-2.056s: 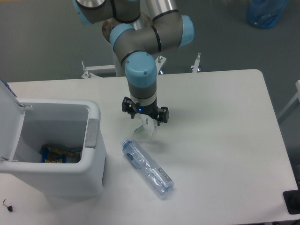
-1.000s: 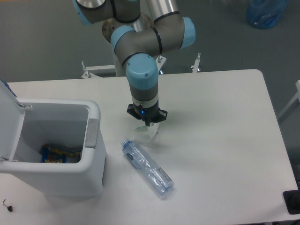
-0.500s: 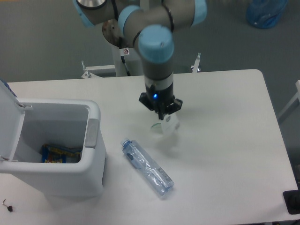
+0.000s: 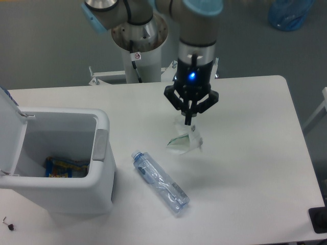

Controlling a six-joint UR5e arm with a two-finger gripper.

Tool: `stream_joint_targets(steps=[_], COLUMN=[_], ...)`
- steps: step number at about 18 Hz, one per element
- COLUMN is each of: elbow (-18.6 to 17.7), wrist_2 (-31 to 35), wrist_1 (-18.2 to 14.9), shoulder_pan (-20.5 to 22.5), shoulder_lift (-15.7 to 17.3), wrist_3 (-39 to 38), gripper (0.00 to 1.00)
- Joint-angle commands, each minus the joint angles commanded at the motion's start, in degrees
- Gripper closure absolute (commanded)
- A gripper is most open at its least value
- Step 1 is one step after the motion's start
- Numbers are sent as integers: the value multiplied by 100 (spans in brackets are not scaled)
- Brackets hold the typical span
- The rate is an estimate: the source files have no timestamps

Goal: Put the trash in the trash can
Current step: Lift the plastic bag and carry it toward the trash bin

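My gripper (image 4: 189, 120) is shut on the top of the small white wrapper with green print (image 4: 184, 141), which hangs below the fingers, lifted off the table near its middle. The crushed clear plastic bottle (image 4: 160, 182) with a bluish cap lies diagonally on the table, below and left of the gripper. The white trash can (image 4: 103, 153) stands at the left edge with its lid flipped open to the left. A colourful packet (image 4: 61, 167) lies at its bottom.
The robot's base column (image 4: 138, 42) rises behind the table's far edge. A blue bag (image 4: 289, 13) sits on the floor at the top right. A dark object (image 4: 318, 220) shows at the bottom right corner.
The gripper shut on the wrapper beside the bottle, then rose and moved right and toward the back with the wrapper hanging from it. The bottle and the trash can stayed put.
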Motion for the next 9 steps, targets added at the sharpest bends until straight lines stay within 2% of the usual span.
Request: stream_joint_targets(steps=[3, 6, 9], elbow=[387, 756, 810], wrist_2=[-396, -476, -652], wrist_1=[26, 26, 26], shoulder_pan=[-17, -88, -254], shoulder_lift=[0, 131, 350], wrist_3=[-914, -1574, -2076], gripper=[100, 100, 100])
